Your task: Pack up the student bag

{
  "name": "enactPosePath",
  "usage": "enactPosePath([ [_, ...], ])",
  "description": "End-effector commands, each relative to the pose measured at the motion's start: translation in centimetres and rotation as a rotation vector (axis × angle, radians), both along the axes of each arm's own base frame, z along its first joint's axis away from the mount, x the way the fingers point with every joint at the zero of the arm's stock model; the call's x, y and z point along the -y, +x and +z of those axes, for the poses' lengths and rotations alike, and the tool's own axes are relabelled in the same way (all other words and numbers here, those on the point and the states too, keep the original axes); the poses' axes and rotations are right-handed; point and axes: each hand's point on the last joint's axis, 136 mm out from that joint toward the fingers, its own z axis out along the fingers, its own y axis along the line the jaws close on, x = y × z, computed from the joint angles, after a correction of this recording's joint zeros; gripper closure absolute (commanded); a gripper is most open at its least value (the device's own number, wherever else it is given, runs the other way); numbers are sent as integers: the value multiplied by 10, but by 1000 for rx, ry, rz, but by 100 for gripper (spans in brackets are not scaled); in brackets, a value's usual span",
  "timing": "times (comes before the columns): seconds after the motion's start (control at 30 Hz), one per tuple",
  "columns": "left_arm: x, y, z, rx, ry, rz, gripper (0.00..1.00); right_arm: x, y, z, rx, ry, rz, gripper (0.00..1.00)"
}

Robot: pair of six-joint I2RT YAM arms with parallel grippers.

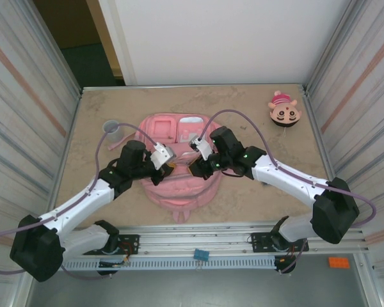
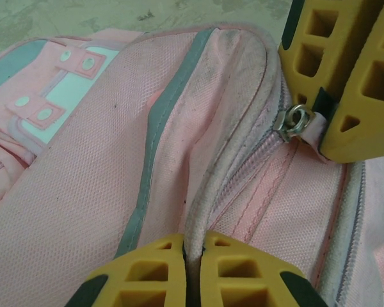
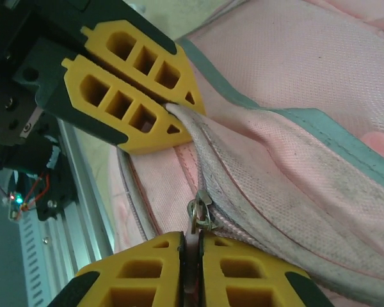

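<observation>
1. Student bag [image 1: 179, 188]: a pink fabric backpack. We record it lying flat at the middle of the table [image 1: 256, 115], between the two arms, with its pocketed face up.
2. Left gripper [image 2: 193, 272]: yellow fingers drawn narrow and pinched on the bag's corded rim [image 2: 201, 204], which runs up out of the fingertips beside the zip line.
3. Right gripper [image 3: 192, 272]: yellow fingers drawn narrow and clamped on the pale pink tab of the zipper pull [image 3: 198, 214]. We note the metal ring of the pull sitting just outside the fingertips.
4. Placement of the two grippers: we find them near each other but apart, over the middle of the bag. Their tips face one another along the same seam.
5. Stripe [image 2: 157, 128]: a grey-green band sewn across the pink fabric, running roughly alongside the corded rim.
6. Plush [image 1: 284, 110]: a small round pink-and-tan toy, at the far right corner of the table, well apart from the bag.
7. Cup [image 1: 111, 130]: a small pale cup, on the table just beside the bag's far left corner.
</observation>
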Motion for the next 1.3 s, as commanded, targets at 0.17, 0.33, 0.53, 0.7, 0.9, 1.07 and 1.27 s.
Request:
enactPosePath([
  [0.17, 25, 10, 69, 208, -138, -78, 100, 8, 1, 17, -98, 90, -96, 100],
  [0.33, 25, 16, 71, 189, -161, -36, 100, 3, 3, 17, -112, 91, -142, 100],
  [0.53, 35, 21, 70, 177, -158, -19, 100, -31, -8, 27, -122, 139, -148, 100],
  [0.7, 36, 16, 69, 198, -150, -48, 100, -22, -1, 27, -203, 149, -224, 87],
  [0.9, 25, 0, 68, 219, -167, -159, 100, 24, 17, 40, -427, 306, -379, 45],
  [1.07, 18, -5, 68, 259, -170, -209, 100, 32, 29, 40, -577, 362, -461, 42],
  [1.27, 20, -13, 59, 256, -135, -290, 100, 21, 49, 35, -749, 449, -557, 45],
])
